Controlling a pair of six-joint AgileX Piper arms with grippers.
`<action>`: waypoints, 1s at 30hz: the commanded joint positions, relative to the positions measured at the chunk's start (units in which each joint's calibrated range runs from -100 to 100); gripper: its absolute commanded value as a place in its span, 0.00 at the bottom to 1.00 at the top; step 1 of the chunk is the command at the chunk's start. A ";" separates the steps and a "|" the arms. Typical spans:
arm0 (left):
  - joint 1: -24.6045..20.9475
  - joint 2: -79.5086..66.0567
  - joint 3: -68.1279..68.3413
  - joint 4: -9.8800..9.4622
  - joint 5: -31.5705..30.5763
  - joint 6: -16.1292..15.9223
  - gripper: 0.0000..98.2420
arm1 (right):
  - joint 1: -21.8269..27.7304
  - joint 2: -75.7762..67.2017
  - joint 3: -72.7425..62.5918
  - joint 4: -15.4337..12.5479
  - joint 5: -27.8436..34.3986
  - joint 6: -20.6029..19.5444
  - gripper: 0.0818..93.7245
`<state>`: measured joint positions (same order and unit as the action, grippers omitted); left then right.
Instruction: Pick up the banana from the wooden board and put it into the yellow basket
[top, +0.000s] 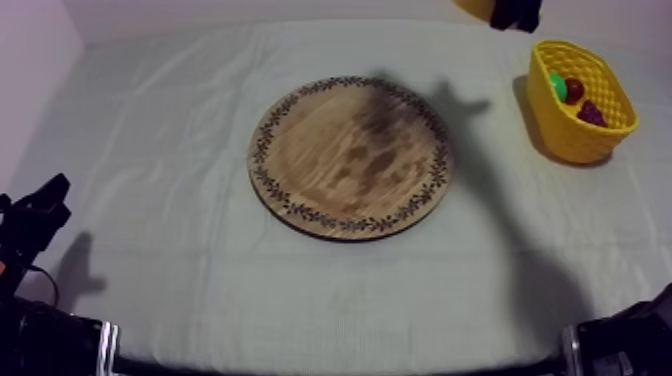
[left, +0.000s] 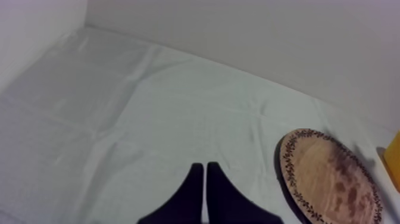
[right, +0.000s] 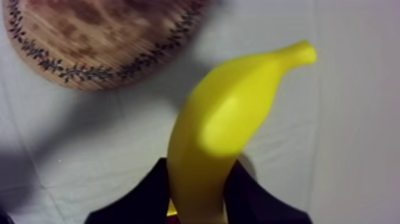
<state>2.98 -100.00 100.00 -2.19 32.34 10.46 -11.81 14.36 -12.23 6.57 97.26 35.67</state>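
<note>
The wooden board in the middle of the table has nothing on it. The banana is up in the air, pinched between the two black fingers of the right gripper. Its stem end points away from the gripper. Under it is the grey-white cloth, with the board's patterned rim just off to one side.

So the picking up looks done, and the step now is carrying the banana to the yellow basket. The basket sits at the far right of the table. A small red fruit and some other toy fruit are in it.

Next, the right arm needs to get the banana above the basket's open top, go lower, and then let go.

The left gripper rests at the near left, fingers pressed together on nothing.
</note>
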 joint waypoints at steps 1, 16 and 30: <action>0.02 0.00 0.00 0.02 0.00 0.02 0.00 | 5.01 1.10 -6.00 -0.53 -0.23 -0.94 0.19; 0.02 0.00 0.00 0.02 0.00 0.02 0.00 | 17.46 6.04 -9.48 1.20 -0.78 -1.76 0.19; 0.02 0.00 0.00 0.02 0.00 0.02 0.00 | 21.30 6.27 -5.58 2.05 -1.71 -1.48 0.76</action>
<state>2.98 -100.00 100.00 -2.19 32.34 10.46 9.45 20.72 -18.09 8.54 95.38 34.35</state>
